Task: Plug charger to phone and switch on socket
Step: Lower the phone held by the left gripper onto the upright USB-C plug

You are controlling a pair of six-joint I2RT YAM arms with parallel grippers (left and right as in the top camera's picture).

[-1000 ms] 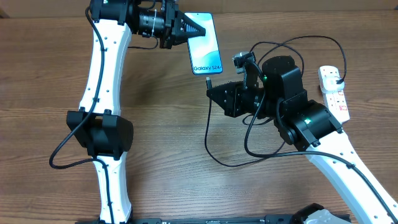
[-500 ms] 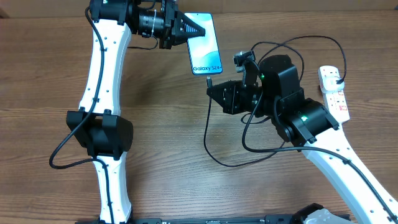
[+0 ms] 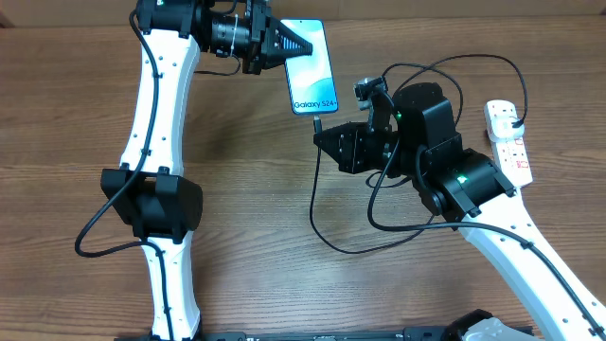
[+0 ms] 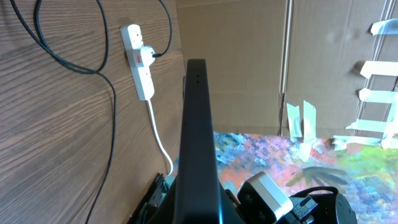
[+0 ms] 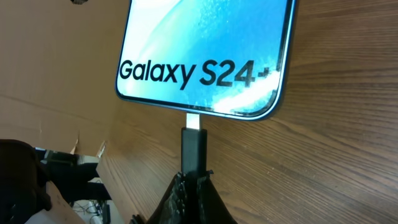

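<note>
Slack from the charger lies nearest, a thin black cable looping loosely over the table beside the right arm. It looks light and floppy, so I'd say it is no use for pushing; only the stiff little housing at its end gives a real hold. The right end effector has just that, its jaws closed narrow on the base of the connector tip, which points straight at the bottom edge of the phone. A short silver tongue shows between the black housing and the port, touching the phone's edge, so I judge the plug not yet fully home, though how deep it sits I cannot tell. The phone is held up off the table with its blue screen up, past the connector. It is slim, smooth glass, likely slippery and easy to scratch, best held by its edges and braced against the push. The left end effector appears to do that, clamped on the phone's far left edge. Farthest off, at the right side of the table, the white socket takes the cable's other end; its red switches are too small to read.
</note>
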